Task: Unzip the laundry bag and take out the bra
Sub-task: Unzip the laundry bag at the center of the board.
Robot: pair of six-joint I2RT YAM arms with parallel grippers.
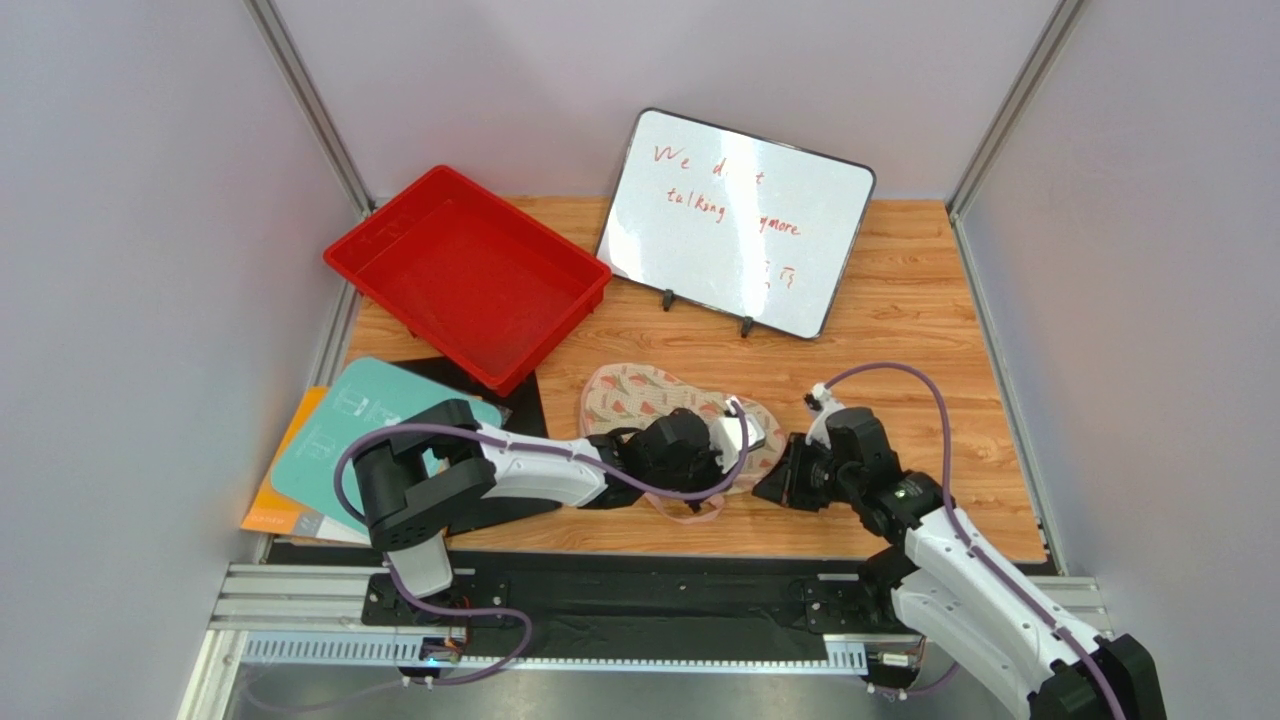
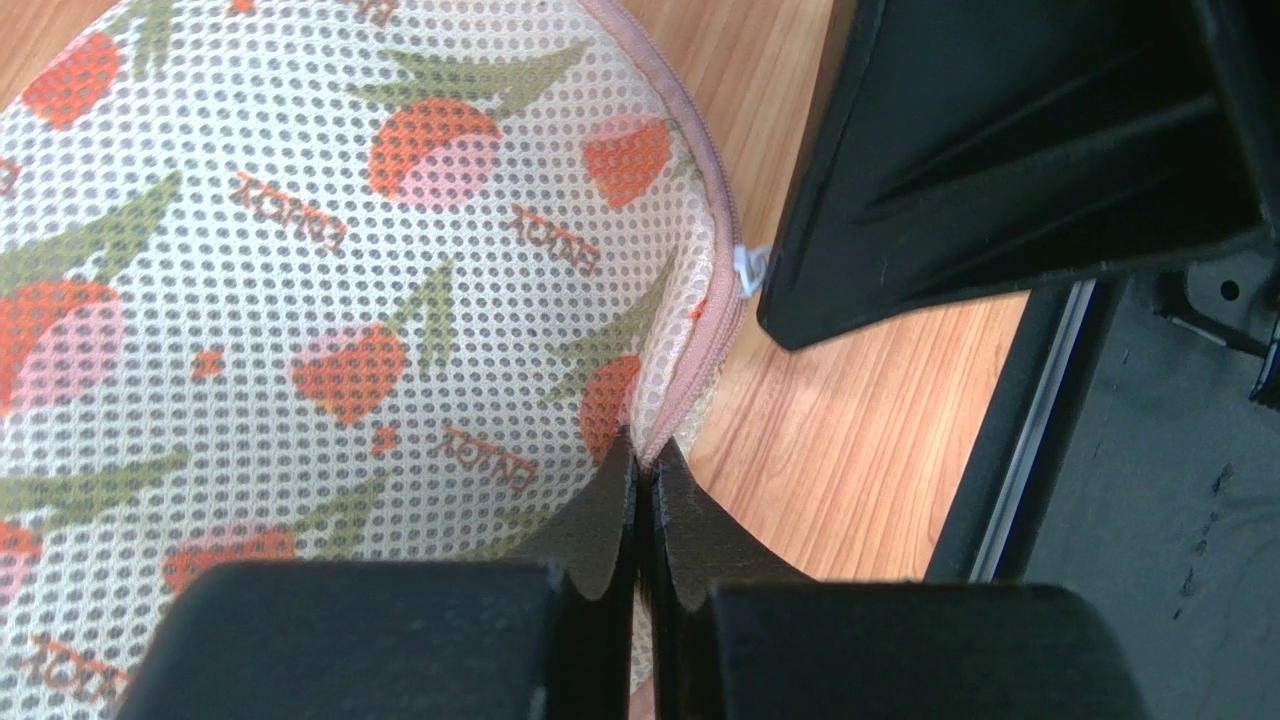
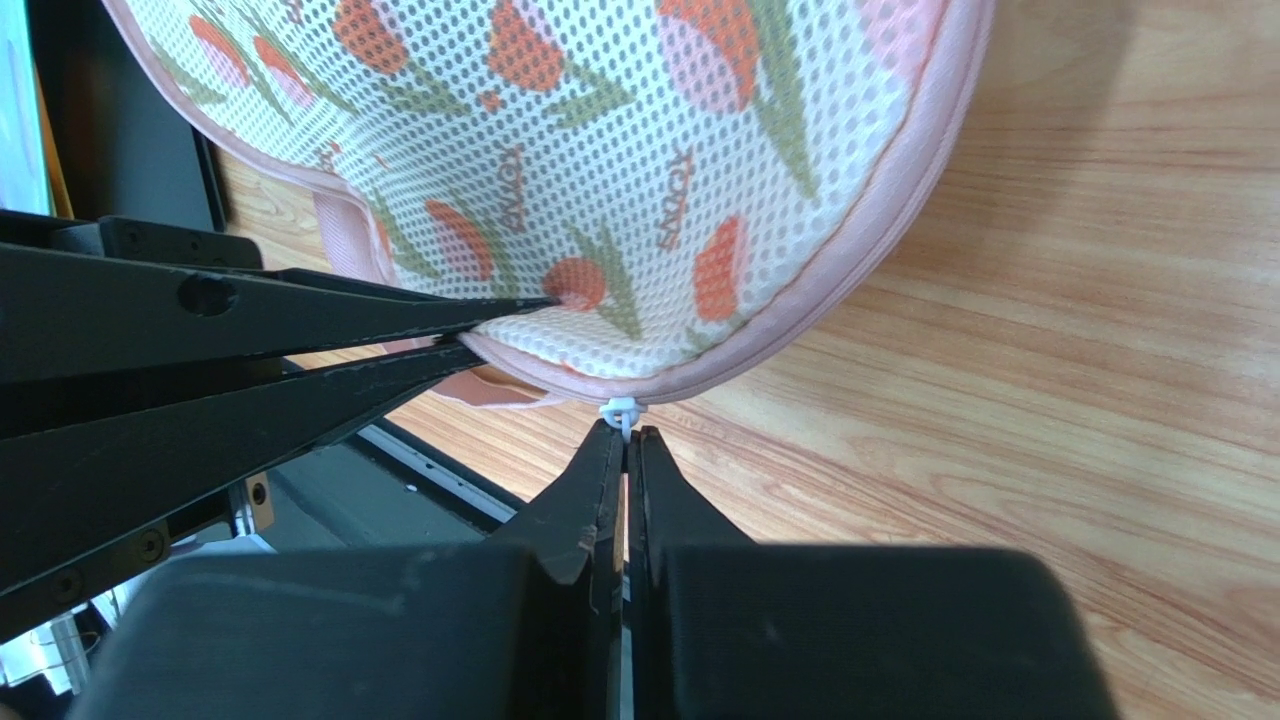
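The laundry bag, cream mesh with red and green print and pink zipper edging, lies on the wooden table. My left gripper is shut on the bag's pink zipper edge at its near right end; it also shows in the top view. My right gripper is shut on the small white zipper pull, which sits at the bag's edge. The pull also shows in the left wrist view. The two grippers are close together. The bra is hidden.
A red tray stands at the back left and a whiteboard at the back middle. Teal and orange sheets lie at the left under my left arm. The table's front edge and rail run just in front of the grippers.
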